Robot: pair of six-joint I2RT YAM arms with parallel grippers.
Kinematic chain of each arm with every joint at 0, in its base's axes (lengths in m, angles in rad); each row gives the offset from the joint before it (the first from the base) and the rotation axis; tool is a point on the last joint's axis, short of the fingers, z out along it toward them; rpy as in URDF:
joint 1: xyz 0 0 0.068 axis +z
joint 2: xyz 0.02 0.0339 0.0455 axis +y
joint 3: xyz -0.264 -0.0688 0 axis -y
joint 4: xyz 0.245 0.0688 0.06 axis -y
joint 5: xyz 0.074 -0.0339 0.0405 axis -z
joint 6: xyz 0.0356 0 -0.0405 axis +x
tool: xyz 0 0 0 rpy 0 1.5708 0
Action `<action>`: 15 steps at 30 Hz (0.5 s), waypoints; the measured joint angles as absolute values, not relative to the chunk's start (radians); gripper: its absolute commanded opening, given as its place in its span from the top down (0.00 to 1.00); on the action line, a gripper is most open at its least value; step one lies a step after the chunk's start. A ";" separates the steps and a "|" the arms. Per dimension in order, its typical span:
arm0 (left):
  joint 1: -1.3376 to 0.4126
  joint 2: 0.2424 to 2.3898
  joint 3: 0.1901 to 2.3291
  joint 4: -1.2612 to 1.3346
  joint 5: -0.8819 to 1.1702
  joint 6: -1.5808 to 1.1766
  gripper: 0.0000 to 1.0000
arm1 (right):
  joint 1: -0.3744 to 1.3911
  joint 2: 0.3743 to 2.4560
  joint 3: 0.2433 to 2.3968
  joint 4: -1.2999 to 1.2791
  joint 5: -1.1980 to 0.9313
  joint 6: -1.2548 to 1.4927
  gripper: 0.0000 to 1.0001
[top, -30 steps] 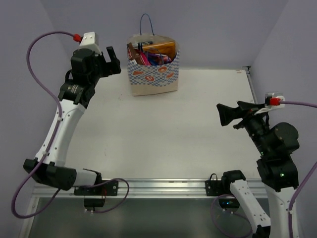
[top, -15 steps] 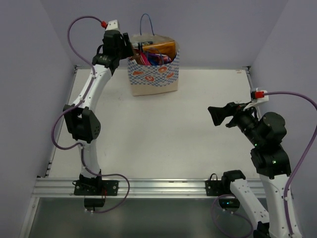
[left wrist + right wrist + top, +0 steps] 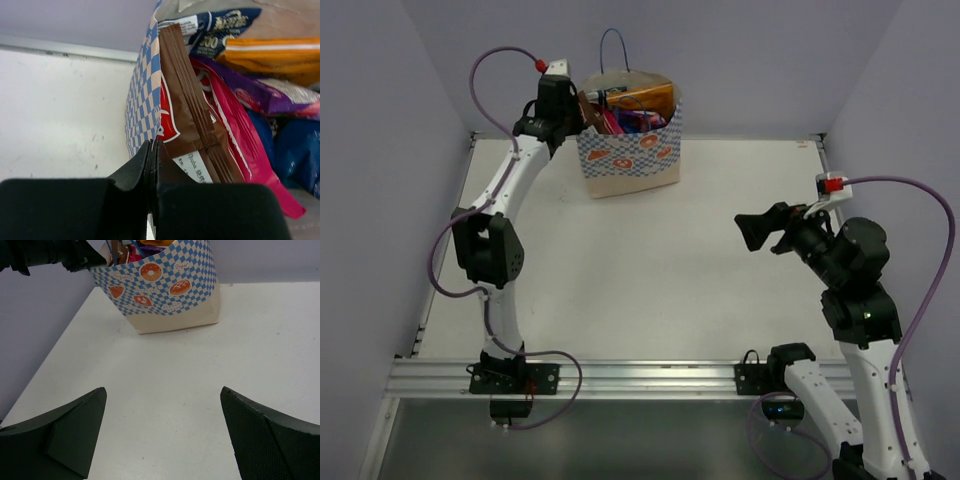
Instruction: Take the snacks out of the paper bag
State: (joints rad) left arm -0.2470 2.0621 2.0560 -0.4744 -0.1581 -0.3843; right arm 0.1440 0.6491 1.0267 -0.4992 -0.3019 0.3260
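Observation:
The paper bag [image 3: 625,160] stands upright at the back of the table, with its checkered wall [image 3: 142,100] a narrow strip in the left wrist view. Snacks stick out of its top: a brown-and-white chip bag [image 3: 190,125], a magenta packet [image 3: 235,135], a purple one [image 3: 260,92], an orange one [image 3: 275,55] and dark blue ones [image 3: 295,145]. My left gripper [image 3: 575,110] is at the bag's left rim, shut [image 3: 151,145] with the thin paper edge pinched between its jaws, right beside the chip bag. My right gripper [image 3: 752,232] hovers open over the table's right half, facing the bag [image 3: 165,290], with nothing between its fingers [image 3: 163,389].
The white table [image 3: 650,270] is boxed in by lilac walls at left, back and right. A thin blue loop handle [image 3: 614,45] rises above the bag. An aluminium rail [image 3: 640,375] carrying both arm bases runs along the near edge.
My left arm swung in from the left to the bag's rim and its jaws closed there. My right gripper edged slightly left and stayed open.

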 measured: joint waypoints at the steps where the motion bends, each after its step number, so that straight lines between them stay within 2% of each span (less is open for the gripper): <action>1: -0.249 2.035 2.022 -0.477 -0.148 -0.384 1.00 | 0.144 0.659 1.029 -0.500 -0.308 0.327 0.01; 8: -0.276 1.739 1.681 -0.515 -0.043 -0.382 1.00 | 0.190 0.783 1.111 -0.503 -0.300 0.341 0.01; 15: -0.289 1.385 1.365 -0.611 0.034 -0.354 1.00 | 0.383 1.009 1.300 -0.514 -0.164 0.347 0.01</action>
